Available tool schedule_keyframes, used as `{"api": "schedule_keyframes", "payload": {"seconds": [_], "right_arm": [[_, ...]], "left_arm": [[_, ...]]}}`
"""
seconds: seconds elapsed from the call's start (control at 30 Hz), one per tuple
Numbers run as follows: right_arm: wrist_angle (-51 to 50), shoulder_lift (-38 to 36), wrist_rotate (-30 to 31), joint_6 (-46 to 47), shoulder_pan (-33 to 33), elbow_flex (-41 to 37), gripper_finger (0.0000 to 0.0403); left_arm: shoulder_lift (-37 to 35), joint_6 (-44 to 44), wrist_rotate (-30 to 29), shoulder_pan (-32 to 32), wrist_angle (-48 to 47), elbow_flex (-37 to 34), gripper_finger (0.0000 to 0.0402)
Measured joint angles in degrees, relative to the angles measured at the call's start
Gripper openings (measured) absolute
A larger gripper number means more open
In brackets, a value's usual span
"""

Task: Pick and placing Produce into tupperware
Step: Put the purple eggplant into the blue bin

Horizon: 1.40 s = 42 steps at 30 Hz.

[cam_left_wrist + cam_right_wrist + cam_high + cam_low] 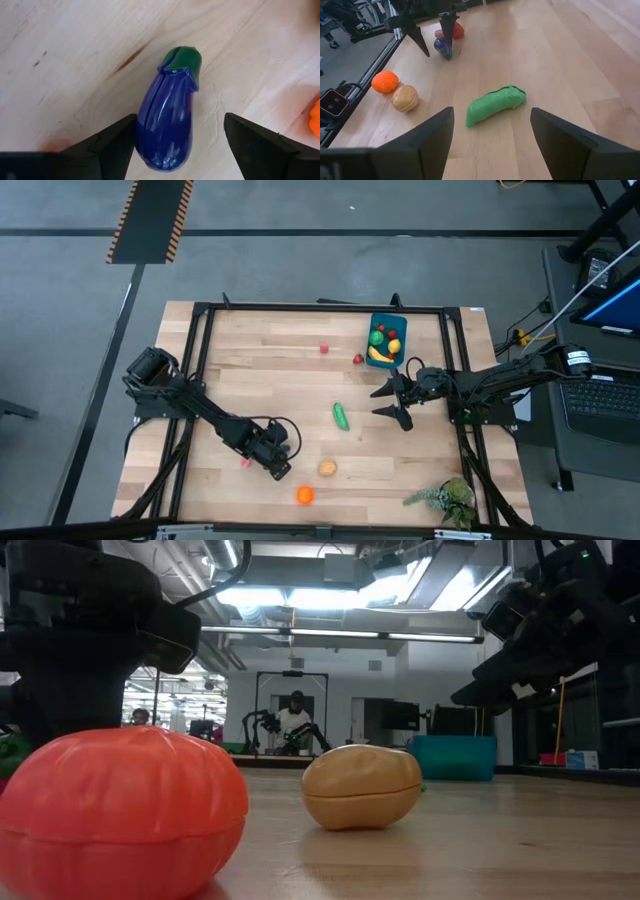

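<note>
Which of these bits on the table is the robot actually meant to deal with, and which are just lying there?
Job:
eggplant
cucumber
orange fruit
tan potato
two small red pieces
blue tupperware

Lying about:
leafy sprig

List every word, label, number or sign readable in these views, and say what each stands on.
None can be read.
Toy produce, such as the eggplant and cucumber: no lettering shows.
Blue tupperware: no label visible.
Monitor beside the table: lit, content too small to read.
Black-and-orange striped floor marking: stripes only, no text.
</note>
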Motion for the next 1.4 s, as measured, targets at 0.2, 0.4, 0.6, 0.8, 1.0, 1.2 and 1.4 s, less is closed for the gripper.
{"api": "schedule_keyframes", "payload": {"seconds": [0.2,0.4,0.6,0.8,1.0,1.2,1.4], "right_arm": [[-0.2,0.2,0.0,0.0,0.0,0.0,0.0266],[-0.7,0.2,0.0,0.8,0.0,0.0,0.0266],[-0.8,0.2,0.0,1.4,0.0,0.0,0.0266],[-0.9,0.2,0.0,1.4,0.0,0.0,0.0266],[-0.9,0.2,0.0,1.4,0.0,0.0,0.0266],[-0.9,0.2,0.0,1.4,0.0,0.0,0.0266],[-1.0,0.2,0.0,1.4,0.0,0.0,0.0266]], "left_arm": [[1.5,0.2,-0.6,-0.2,-1.0,0.2,0.0291],[1.6,0.2,-1.8,-0.3,-1.3,0.2,0.0291],[1.7,0.1,-3.0,-0.3,-2.1,0.1,0.0282],[1.8,0.1,-4.4,-0.3,-3.2,0.1,0.0243],[1.8,0.2,-4.8,-0.2,-4.2,0.0,0.0178],[1.8,0.2,-5.0,-0.1,-4.5,-0.1,0.0112],[1.8,0.4,-5.4,0.0,-4.0,-0.1,0.0106]]}}
